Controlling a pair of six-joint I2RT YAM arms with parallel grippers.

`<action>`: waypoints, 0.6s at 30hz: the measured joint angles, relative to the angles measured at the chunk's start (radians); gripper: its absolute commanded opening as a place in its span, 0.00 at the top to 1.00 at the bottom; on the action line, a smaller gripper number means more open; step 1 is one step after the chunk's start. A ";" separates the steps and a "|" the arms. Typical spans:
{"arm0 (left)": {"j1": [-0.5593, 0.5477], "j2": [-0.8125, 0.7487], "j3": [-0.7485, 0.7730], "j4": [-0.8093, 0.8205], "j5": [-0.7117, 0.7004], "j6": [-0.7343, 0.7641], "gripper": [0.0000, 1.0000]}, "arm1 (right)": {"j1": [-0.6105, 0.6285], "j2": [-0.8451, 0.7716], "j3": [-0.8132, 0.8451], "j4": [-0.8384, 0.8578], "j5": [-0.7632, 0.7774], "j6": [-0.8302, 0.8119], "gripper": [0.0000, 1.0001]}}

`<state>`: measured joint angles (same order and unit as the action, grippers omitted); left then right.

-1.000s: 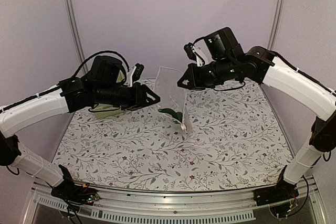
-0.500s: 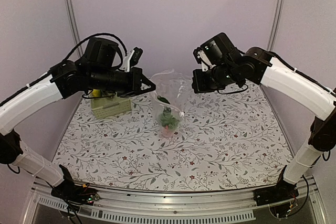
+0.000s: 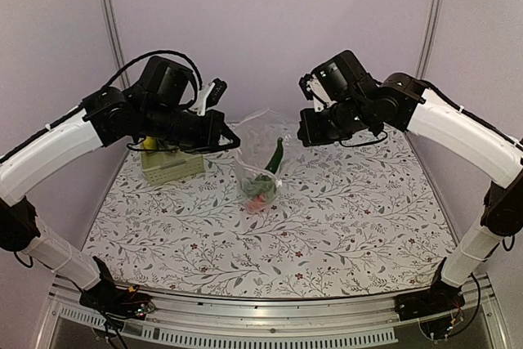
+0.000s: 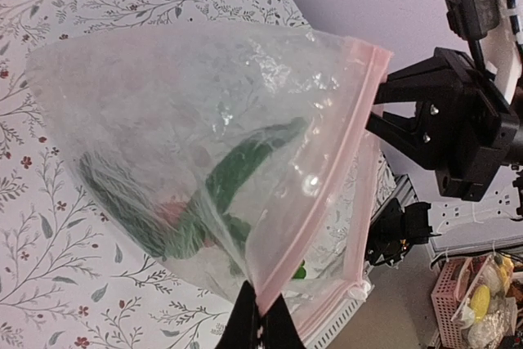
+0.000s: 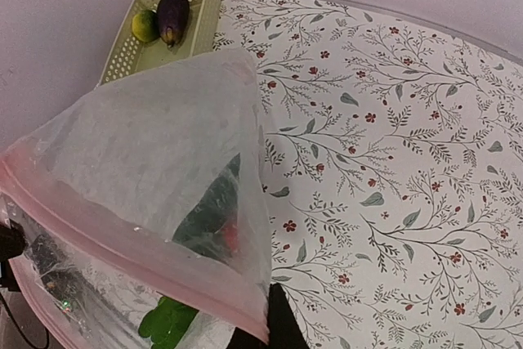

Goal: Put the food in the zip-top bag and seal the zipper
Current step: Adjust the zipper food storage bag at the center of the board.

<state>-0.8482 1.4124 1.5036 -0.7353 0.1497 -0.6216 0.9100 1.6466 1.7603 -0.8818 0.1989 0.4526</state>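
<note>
The clear zip-top bag [image 3: 260, 171] hangs between my two grippers above the table. My left gripper [image 3: 231, 141] is shut on one end of the pink zipper [image 4: 323, 185], with its fingertips [image 4: 263, 328] pinching the strip. My right gripper [image 3: 303, 133] is shut on the other end of the strip [image 5: 122, 239]. The two sides of the mouth stand apart. Food lies in the bag's bottom: a dark green cucumber [image 4: 245, 165], a red piece [image 3: 257, 203] and other green pieces. A dark purple eggplant [image 5: 172, 15] lies in the basket.
The pale green slotted basket [image 3: 173, 167] stands at the back left of the flowered table, holding the eggplant and a yellow-green piece [image 5: 145, 25]. The left arm hangs just above it. A bright green piece [image 5: 167, 320] shows below the pink strip.
The left gripper has risen and the right one has come down, and the bag's mouth is drawn wider. The food has slid to the bag's bottom and the cucumber now stands tilted up. The left gripper has barely moved sideways.
</note>
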 measured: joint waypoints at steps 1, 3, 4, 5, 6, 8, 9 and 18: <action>0.000 0.000 -0.003 0.014 0.018 -0.002 1.00 | -0.001 -0.004 0.000 0.012 -0.029 0.000 1.00; 0.000 0.000 -0.010 0.038 0.047 -0.008 1.00 | -0.001 -0.012 0.000 0.030 -0.072 0.000 1.00; 0.000 0.000 -0.016 0.061 0.065 -0.011 1.00 | -0.002 -0.019 0.000 0.043 -0.105 0.000 1.00; 0.000 0.001 -0.022 0.078 0.082 -0.016 1.00 | -0.001 -0.023 0.000 0.054 -0.130 0.000 1.00; 0.000 0.002 -0.028 0.095 0.095 -0.021 1.00 | -0.001 -0.031 0.000 0.062 -0.151 0.002 1.00; 0.001 0.004 -0.036 0.124 0.117 -0.031 0.98 | -0.001 -0.044 0.000 0.079 -0.185 0.003 1.00; 0.003 0.004 -0.039 0.136 0.123 -0.034 0.96 | -0.002 -0.051 0.000 0.087 -0.198 0.004 1.00; 0.025 0.001 -0.085 0.193 0.131 -0.058 0.52 | -0.002 -0.104 -0.038 0.128 -0.240 0.019 1.00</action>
<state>-0.8230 1.4132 1.4189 -0.5419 0.2806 -0.6792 0.9085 1.5425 1.7222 -0.7540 -0.0410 0.4713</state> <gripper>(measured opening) 0.310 0.005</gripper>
